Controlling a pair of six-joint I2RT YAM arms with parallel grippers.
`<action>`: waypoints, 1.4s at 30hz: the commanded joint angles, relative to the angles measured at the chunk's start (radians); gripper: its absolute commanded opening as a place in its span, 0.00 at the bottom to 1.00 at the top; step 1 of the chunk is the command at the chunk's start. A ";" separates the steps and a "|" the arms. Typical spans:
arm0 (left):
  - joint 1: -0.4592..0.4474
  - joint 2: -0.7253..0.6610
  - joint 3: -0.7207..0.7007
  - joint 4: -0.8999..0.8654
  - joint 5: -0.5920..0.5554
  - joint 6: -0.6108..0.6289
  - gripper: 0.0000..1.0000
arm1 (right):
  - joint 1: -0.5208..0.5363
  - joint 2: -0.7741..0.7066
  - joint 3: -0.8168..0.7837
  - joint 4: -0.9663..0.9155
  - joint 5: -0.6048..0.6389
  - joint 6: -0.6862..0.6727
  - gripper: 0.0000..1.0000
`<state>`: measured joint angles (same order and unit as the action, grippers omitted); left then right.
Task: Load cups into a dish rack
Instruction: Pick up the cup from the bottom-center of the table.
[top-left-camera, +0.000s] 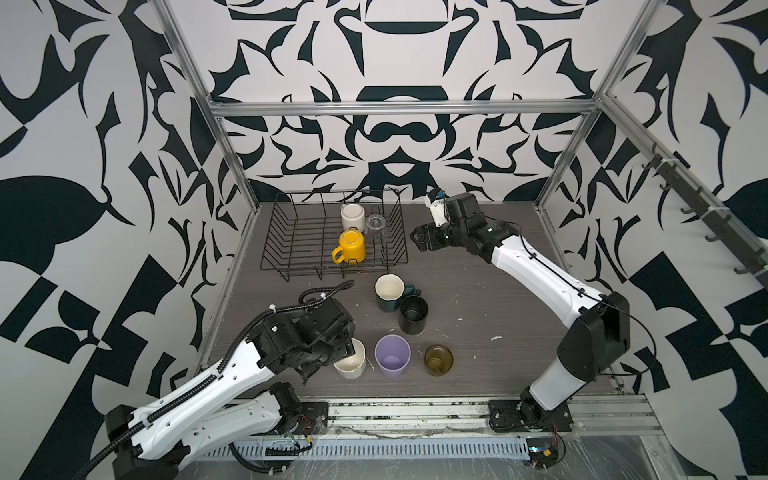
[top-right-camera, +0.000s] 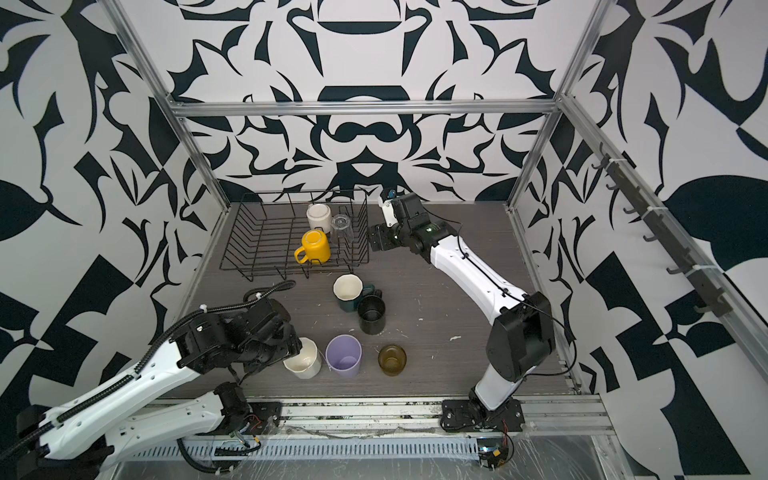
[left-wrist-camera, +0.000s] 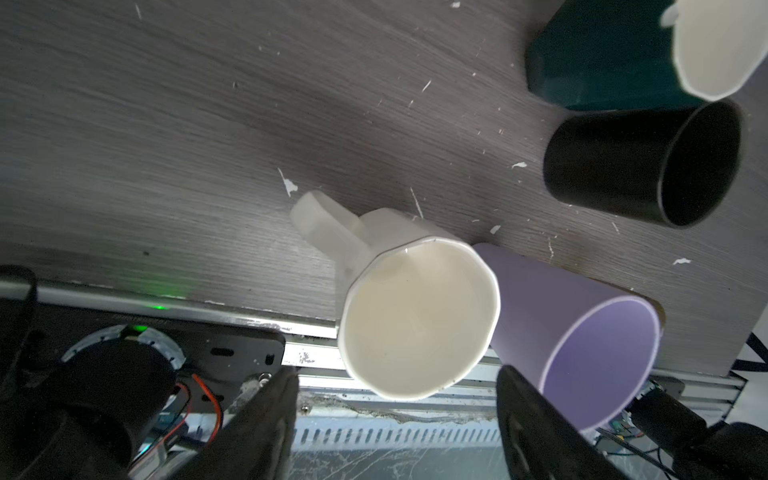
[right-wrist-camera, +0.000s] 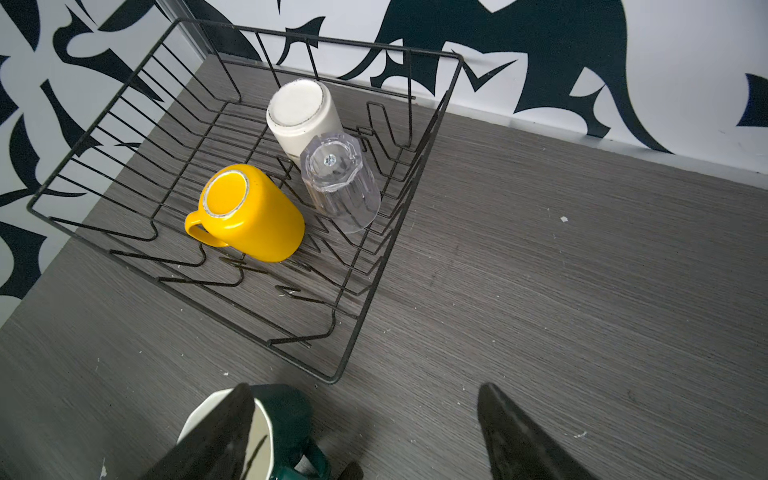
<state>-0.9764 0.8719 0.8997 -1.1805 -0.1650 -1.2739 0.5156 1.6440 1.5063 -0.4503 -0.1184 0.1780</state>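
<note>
Targeting the cream mug (left-wrist-camera: 419, 320) near the table (top-left-camera: 478, 291) front edge, we see the left tool (left-wrist-camera: 397, 374) spread open at its rim, not yet gripping; next we judge: close, lift to the rack (top-left-camera: 282, 237); right tool (right-wrist-camera: 365, 390) released, empty.

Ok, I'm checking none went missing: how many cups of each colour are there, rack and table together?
yellow cup: 1
white cup: 1
cream cup: 1
clear glass: 1
dark-green cup: 1
black cup: 1
lilac tumbler: 1
amber glass: 1
Total: 8
</note>
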 joint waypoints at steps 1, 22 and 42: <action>-0.039 -0.005 -0.037 -0.050 -0.034 -0.115 0.76 | -0.004 -0.049 -0.011 0.031 0.005 0.008 0.86; -0.055 0.022 -0.183 0.168 -0.077 -0.208 0.56 | -0.017 -0.093 -0.084 0.046 -0.003 0.006 0.86; -0.054 0.039 -0.241 0.211 -0.107 -0.247 0.31 | -0.030 -0.092 -0.104 0.056 -0.034 0.006 0.87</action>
<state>-1.0279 0.9089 0.6598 -0.9596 -0.2333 -1.5021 0.4904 1.5867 1.4040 -0.4271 -0.1387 0.1818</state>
